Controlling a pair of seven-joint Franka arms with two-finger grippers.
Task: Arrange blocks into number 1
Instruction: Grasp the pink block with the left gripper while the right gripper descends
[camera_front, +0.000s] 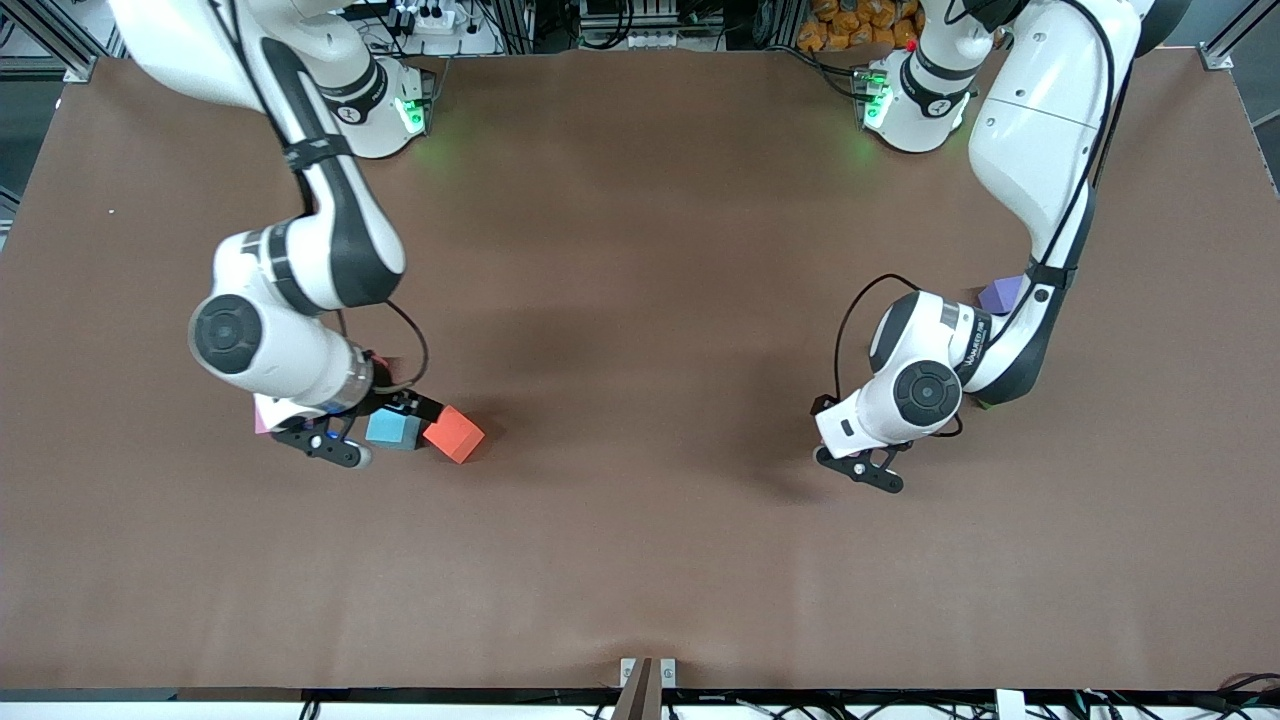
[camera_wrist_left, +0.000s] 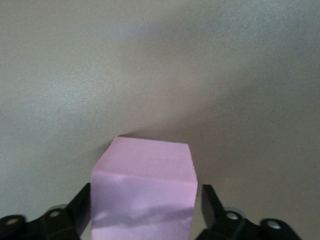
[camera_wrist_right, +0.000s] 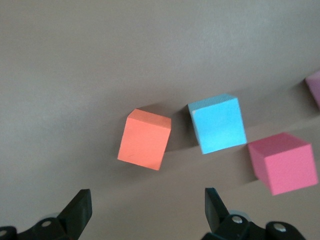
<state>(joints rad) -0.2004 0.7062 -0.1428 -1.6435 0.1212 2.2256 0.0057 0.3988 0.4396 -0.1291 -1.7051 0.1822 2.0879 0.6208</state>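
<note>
A pale pink block (camera_wrist_left: 145, 180) rests on the table between the fingers of my left gripper (camera_wrist_left: 146, 210). One finger touches it and a thin gap shows at the other finger (camera_wrist_left: 209, 202). In the front view this gripper (camera_front: 848, 440) is low over the table and hides that block. My right gripper (camera_wrist_right: 147, 210) is open and empty, just short of an orange block (camera_wrist_right: 145, 139). A sky blue block (camera_wrist_right: 218, 123) and a deep pink block (camera_wrist_right: 283, 162) sit beside the orange one. Orange (camera_front: 453, 433), blue (camera_front: 392, 430) and pink (camera_front: 262, 415) blocks surround the right hand. A purple block (camera_front: 1003, 295) lies by the left arm.
The brown table (camera_front: 640, 300) is bare across its middle and along the edge nearest the front camera. A purplish block corner (camera_wrist_right: 315, 87) shows at the edge of the right wrist view. The left forearm stands over the purple block's surroundings.
</note>
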